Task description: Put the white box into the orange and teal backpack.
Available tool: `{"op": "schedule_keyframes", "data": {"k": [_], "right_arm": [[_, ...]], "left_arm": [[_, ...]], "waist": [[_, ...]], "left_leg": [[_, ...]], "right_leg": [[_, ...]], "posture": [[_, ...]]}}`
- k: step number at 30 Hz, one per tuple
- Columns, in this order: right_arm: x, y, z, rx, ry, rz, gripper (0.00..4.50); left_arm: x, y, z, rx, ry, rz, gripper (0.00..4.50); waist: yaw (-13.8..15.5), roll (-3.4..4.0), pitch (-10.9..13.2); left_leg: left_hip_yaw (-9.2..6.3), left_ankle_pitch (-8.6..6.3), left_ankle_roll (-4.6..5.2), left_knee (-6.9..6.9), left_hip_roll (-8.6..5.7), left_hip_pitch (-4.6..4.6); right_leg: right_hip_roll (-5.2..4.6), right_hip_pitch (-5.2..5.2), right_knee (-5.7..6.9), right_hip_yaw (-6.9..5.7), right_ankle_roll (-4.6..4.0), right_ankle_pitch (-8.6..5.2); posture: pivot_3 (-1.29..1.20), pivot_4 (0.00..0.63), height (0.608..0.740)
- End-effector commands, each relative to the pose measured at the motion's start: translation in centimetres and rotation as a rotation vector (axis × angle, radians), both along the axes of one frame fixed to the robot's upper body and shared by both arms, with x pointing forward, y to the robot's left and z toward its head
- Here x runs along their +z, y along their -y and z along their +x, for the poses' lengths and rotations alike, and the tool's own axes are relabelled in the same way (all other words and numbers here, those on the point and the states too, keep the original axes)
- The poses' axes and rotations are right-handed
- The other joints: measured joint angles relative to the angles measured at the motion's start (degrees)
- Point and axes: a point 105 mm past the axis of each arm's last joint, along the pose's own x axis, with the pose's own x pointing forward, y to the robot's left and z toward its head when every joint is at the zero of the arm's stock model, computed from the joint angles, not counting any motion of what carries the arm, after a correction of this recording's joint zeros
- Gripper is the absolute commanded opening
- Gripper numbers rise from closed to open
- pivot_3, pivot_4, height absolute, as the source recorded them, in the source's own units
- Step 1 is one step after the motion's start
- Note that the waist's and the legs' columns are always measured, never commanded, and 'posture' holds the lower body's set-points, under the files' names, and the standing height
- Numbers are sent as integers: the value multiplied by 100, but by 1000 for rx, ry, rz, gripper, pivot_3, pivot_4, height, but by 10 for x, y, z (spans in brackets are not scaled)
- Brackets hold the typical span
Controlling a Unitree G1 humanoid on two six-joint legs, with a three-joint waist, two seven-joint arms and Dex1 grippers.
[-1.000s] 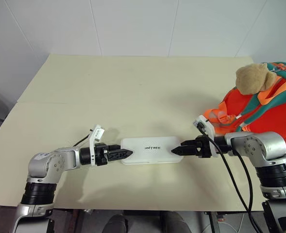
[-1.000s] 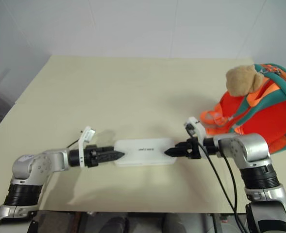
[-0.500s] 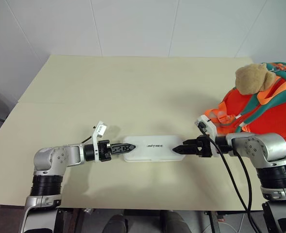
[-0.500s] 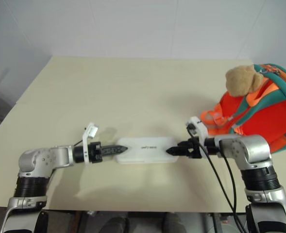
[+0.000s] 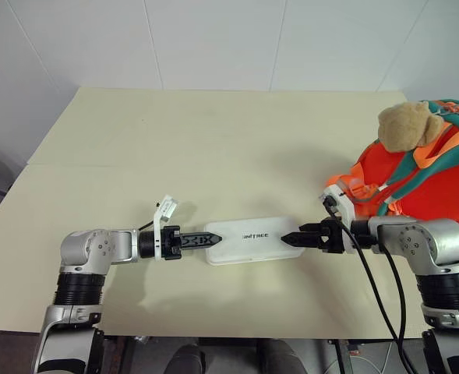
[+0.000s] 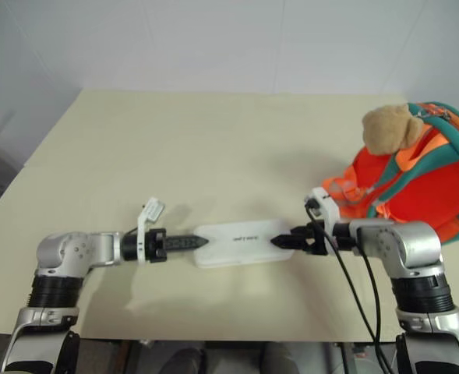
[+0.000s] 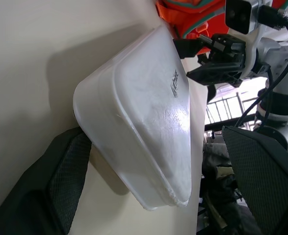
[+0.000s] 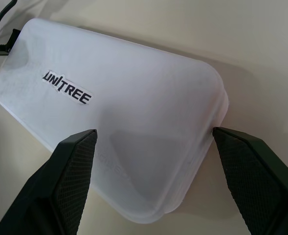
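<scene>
The white box with "UNITREE" lettering lies lengthwise on the table near the front edge, slightly skewed, with a shadow under it. My left gripper meets its left end, open. In the left wrist view one finger touches the box and the other stands off it. My right gripper meets the right end, open, its fingers flanking the box. The orange and teal backpack with a tan bear head stands at the right, behind my right arm.
The cream table stretches far back to a white wall. Black cables hang from my right wrist over the front edge. Orange webbing straps of the backpack lie just behind my right gripper.
My left gripper has rolled and pressed a little to the right. The white box has slid right toward the backpack and turned slightly. My right gripper has barely moved.
</scene>
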Motion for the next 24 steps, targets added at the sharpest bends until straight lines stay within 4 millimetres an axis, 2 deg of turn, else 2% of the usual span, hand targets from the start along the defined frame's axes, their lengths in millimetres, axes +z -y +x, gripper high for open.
{"op": "schedule_keyframes", "data": {"k": [1,4,7,15,16,24], "right_arm": [[9,-30,-12,132,22,83,4500],[9,-32,-12,135,23,87,4500],[10,-33,-12,135,25,89,4500],[10,-32,-12,133,27,90,4500],[10,-32,-12,133,27,91,4500],[10,-28,-14,144,30,93,4500]], "left_arm": [[6,30,-8,-95,-57,-99,4467],[6,32,-8,-92,-65,-97,4467],[7,31,-8,-80,-75,-110,3914],[11,20,-7,-61,-88,-118,1543],[13,19,-7,-60,-91,-126,1427],[23,10,-15,-96,-104,-163,1429]], "waist": [[-2,0,0],[-22,0,0],[-29,0,0],[-44,-2,1],[-44,-1,1],[-38,-1,1]], "left_leg": [[0,0,0,1,-1,0],[0,0,0,-1,0,0],[0,1,-1,-4,3,-2],[2,3,-6,-4,3,-8],[2,3,-6,-4,5,-7],[2,3,-8,-10,5,-10]], "right_leg": [[-1,0,0,0,0,0],[0,-1,1,0,2,1],[4,-5,2,-1,1,1],[5,-17,8,1,1,1],[6,-16,8,1,1,1],[6,-18,1,1,1,0]], "posture": [[0,150,740],[0,150,740],[0,150,740],[0,150,740],[0,150,740],[0,150,740]]}}
